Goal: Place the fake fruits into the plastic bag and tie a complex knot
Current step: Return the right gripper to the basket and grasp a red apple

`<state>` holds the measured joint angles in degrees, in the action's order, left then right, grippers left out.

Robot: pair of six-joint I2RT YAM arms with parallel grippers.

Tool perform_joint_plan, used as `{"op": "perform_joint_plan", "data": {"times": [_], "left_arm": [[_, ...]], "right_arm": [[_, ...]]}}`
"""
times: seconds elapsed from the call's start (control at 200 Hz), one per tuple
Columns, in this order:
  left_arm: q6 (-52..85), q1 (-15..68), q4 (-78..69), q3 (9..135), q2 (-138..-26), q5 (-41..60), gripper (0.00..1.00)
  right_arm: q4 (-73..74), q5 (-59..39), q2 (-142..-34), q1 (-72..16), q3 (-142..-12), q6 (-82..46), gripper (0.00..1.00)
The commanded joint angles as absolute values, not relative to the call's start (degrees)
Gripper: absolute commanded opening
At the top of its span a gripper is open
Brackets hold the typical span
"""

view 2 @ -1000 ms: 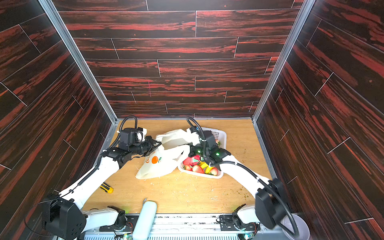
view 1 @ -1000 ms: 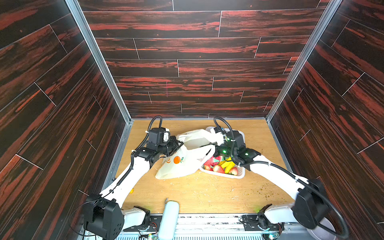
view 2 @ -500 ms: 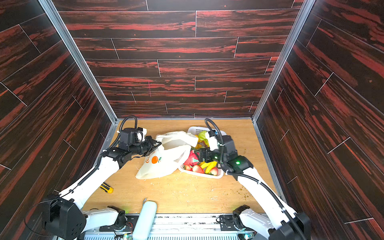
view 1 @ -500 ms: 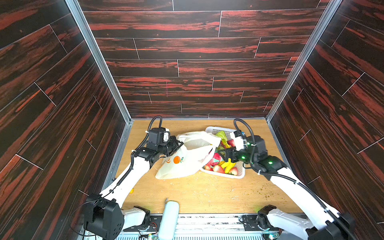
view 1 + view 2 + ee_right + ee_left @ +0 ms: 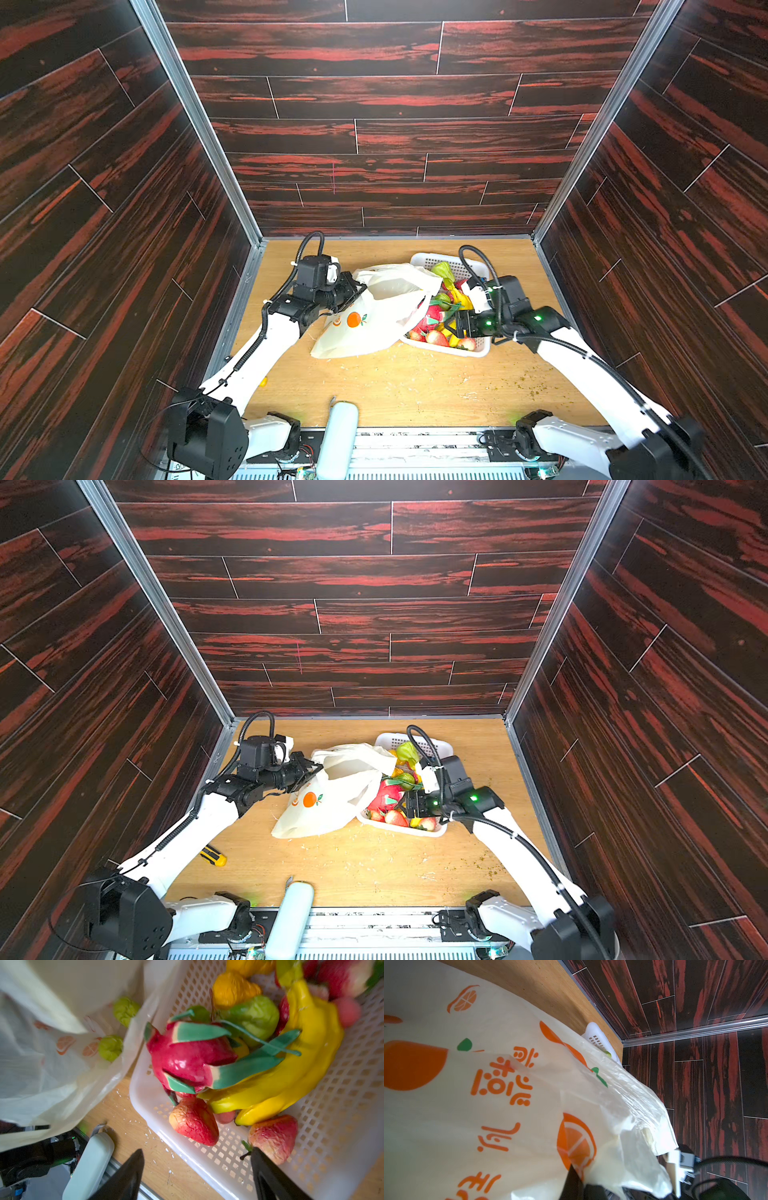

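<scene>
Orange lettering (image 5: 500,1082) is recorded on the plastic bag (image 5: 436,1126), printed among orange-slice motifs (image 5: 576,1142). The characters are seen sideways in the left wrist view and cannot be read. In both top views the print is too small.

White arm links (image 5: 266,353) between black joints (image 5: 216,432), looped black cables (image 5: 493,275) (green lights (image 5: 538,318) rightward), black-fingered right gripper (image 5: 196,1150).

Robot lab test cell, dark red wood-grain wall panels (image 5: 374,95) enclosing a light wooden tabletop (image 5: 415,386), silver metal corner posts (image 5: 196,120) rising behind it, two white robot arms (image 5: 266,355) reaching from its front edge.
</scene>
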<state>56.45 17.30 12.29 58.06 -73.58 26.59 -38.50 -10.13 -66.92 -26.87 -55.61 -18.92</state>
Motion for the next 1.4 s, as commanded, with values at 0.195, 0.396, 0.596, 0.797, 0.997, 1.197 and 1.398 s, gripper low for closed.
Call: {"op": "perform_joint_plan", "data": {"times": [0.195,0.396,0.596,0.797,0.997,1.197,1.398], "left_arm": [[56.93,17.05,11.18,58.16,-73.04,26.76,0.00],[57.02,17.09,10.99,57.92,-72.95,26.89,0.00],[57.13,17.05,10.57,57.70,-73.03,26.99,0.00],[57.23,17.05,10.55,57.67,-73.13,27.17,0.00],[56.95,17.05,10.72,57.68,-72.94,27.07,0.00],[56.87,17.01,11.14,57.92,-72.87,27.16,0.00],[56.48,17.05,11.58,58.02,-72.64,26.97,0.00]], "right_arm": [[-34.29,-11.08,-76.11,-31.96,-54.75,-24.79,0.78],[-31.98,-11.38,-79.97,-32.65,-54.72,-25.53,0.75],[-32.25,-11.01,-82.96,-33.41,-54.06,-25.26,0.75],[-31.13,-10.47,-85.43,-33.83,-53.04,-25.13,0.72],[-30.61,-8.56,-86.31,-33.83,-52.34,-24.52,0.63],[-28.77,-8.33,-84.80,-33.70,-52.42,-24.87,0.46],[-28.66,-8.28,-80.96,-32.36,-52.30,-24.94,0.36]]}}
